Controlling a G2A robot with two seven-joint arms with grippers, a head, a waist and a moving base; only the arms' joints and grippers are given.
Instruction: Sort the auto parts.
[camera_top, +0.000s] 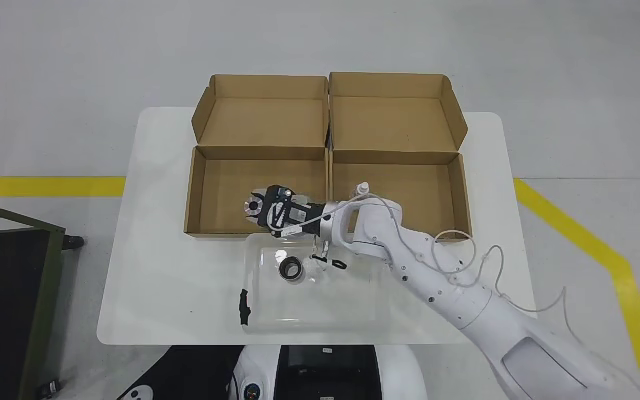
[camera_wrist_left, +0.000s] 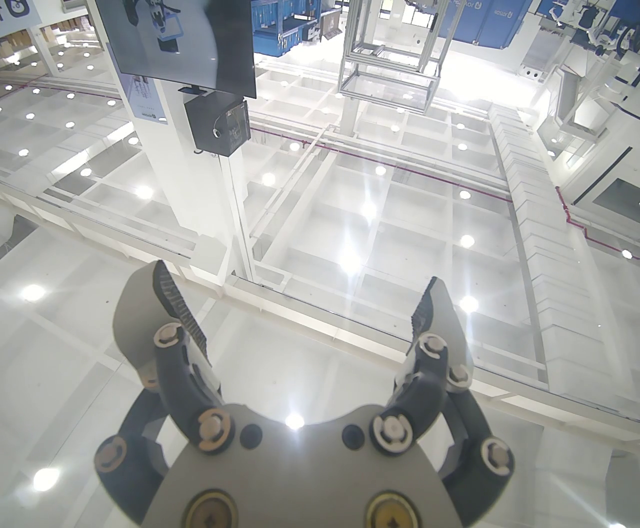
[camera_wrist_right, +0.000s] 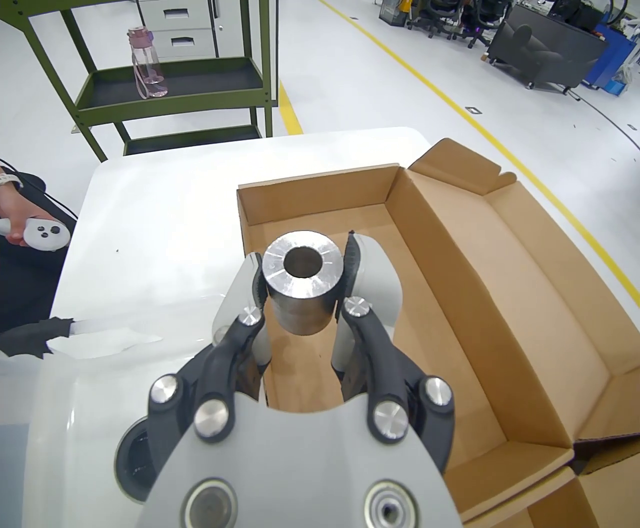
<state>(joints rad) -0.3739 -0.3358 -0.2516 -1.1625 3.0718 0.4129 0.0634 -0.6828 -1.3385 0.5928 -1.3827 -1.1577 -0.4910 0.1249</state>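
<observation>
My right gripper (camera_wrist_right: 305, 272) is shut on a steel bushing (camera_wrist_right: 303, 285), a short thick cylinder with a bore through it, held high over the left cardboard box (camera_wrist_right: 500, 320). From above, the same right gripper (camera_top: 258, 207) with the steel bushing (camera_top: 260, 208) sits over the left cardboard box (camera_top: 215, 190). A clear plastic tray (camera_top: 262, 300) at the table's front holds a dark ring (camera_top: 290, 269). My left gripper (camera_wrist_left: 300, 307) points up at the ceiling, open and holding nothing.
A second cardboard box (camera_top: 440, 195) stands to the right of the first, both with lids folded back. A black part (camera_top: 243, 305) lies at the tray's left edge. A green shelf cart (camera_wrist_right: 165, 90) stands to the left of the table.
</observation>
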